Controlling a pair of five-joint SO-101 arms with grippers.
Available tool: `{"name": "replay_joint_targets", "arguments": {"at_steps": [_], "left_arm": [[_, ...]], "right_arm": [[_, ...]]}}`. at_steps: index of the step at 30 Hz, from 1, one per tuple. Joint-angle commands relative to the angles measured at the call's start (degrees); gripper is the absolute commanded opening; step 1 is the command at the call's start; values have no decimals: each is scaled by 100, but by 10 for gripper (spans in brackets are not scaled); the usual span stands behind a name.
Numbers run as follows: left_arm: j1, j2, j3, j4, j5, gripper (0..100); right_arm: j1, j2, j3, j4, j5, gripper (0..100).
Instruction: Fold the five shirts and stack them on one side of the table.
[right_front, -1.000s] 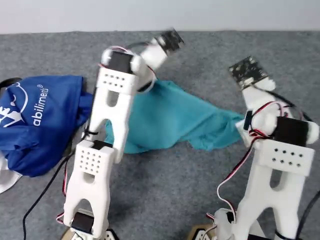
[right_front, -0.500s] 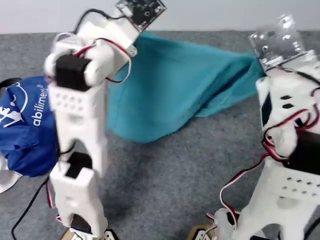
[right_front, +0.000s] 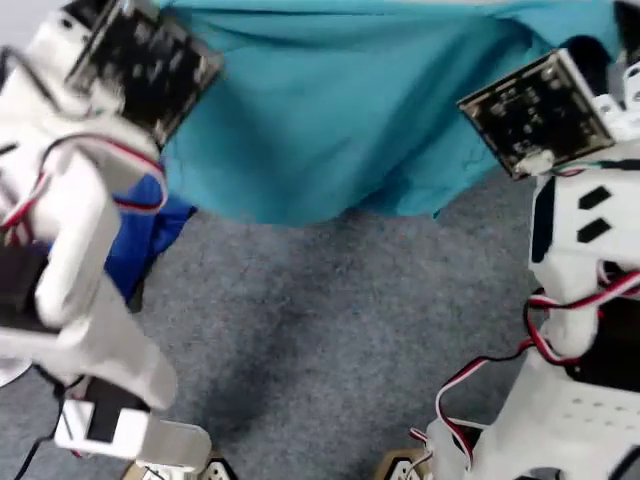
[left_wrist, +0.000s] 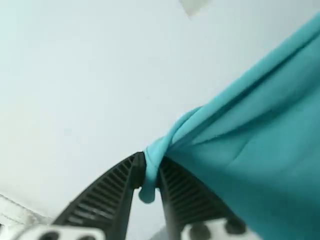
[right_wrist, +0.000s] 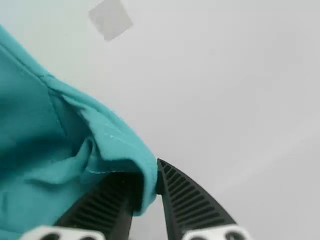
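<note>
A teal shirt (right_front: 340, 110) hangs stretched between both raised arms, high above the grey table (right_front: 330, 340), its lower edge loose. My left gripper (left_wrist: 148, 175) is shut on a bunched corner of the teal shirt (left_wrist: 240, 150). My right gripper (right_wrist: 146, 187) is shut on a hemmed edge of the teal shirt (right_wrist: 55, 145). In the high view one arm (right_front: 80, 200) rises on the left and the other arm (right_front: 580, 230) on the right, each with its wrist board facing the camera. A blue shirt (right_front: 140, 245) lies on the table behind the left-hand arm, mostly hidden.
Grey felt table surface lies bare in the middle under the hanging shirt. A bit of white cloth (right_front: 8, 372) peeks at the left edge. Red, white and black cables (right_front: 470, 385) trail along the arms. Both wrist views look up at a pale wall.
Both arms have lifted the teal shirt from the table up high and spread it wide. The arms now stand close under the high camera and cover most of the blue shirt.
</note>
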Motion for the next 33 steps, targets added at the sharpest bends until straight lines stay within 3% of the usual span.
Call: {"name": "replay_joint_targets", "arguments": {"at_steps": [1, 20, 29, 33], "left_arm": [[-9, -466, -224, 229, -316, 14], [18, -1574, -57, 501, -334, 14], [44, -3200, 1956, 501, -325, 14], [35, -4009, 3108, 492, -334, 14]], "right_arm": [[13, -180, -545, -127, 308, 9], [48, -1253, -712, -119, 1688, 9], [57, -1912, -712, -523, 1749, 9], [57, -2070, -712, -620, 2171, 10]]}}
